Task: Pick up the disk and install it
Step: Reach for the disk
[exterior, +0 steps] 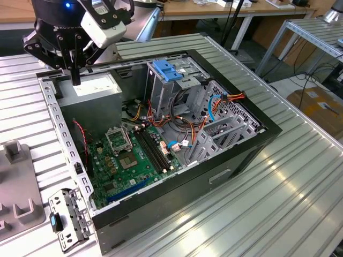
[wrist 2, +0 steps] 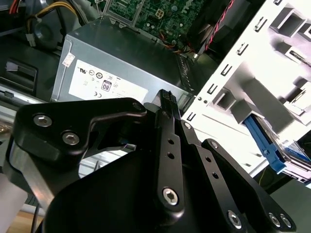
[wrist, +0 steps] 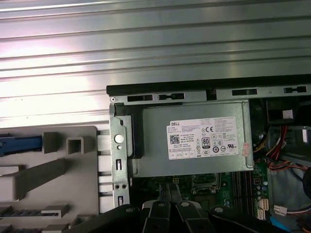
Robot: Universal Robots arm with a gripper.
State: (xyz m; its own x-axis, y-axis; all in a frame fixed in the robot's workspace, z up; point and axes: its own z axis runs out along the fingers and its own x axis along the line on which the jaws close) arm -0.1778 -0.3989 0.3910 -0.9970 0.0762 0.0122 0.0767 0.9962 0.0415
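Ribbed metal table (exterior: 268, 203); gripper (exterior: 75, 80) vertical over power supply (exterior: 95, 88).

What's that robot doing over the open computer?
A robot arm is working at an open computer case that lies on a metal table. Its gripper hangs above the grey power supply in one corner of the case, with nothing in it. What looks like the disk, with its blue edge, sits in a grey holder beside the case, so it is not picked up yet.
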